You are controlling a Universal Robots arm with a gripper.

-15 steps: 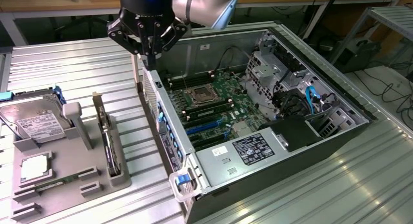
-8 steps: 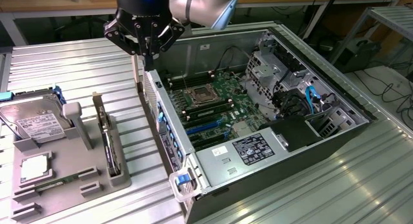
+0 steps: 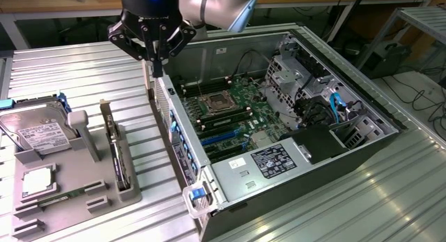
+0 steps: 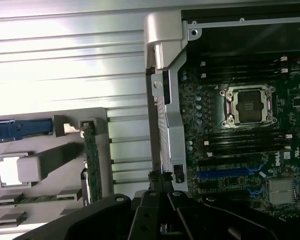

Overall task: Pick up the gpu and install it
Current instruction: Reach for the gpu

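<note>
Tally: one open computer case (image 3: 300,195), one empty CPU socket (image 3: 217,102) on its board, one grey holder (image 3: 77,174) alongside. On the holder I count one hard drive (image 3: 38,132), one gpu (image 3: 117,153), one memory stick (image 3: 59,198) and one loose processor chip (image 3: 38,180). One claw (image 3: 157,65), mine.

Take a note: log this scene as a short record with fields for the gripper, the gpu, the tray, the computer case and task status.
gripper: hangs over the computer case's side wall, apart from the gpu
gpu: stands on edge in a slot of the gray tray
gray tray: on the exterior view's left of the case; also holds a hard drive and a memory stick
computer case: open, motherboard exposed
task status: gpu not yet picked up
</note>
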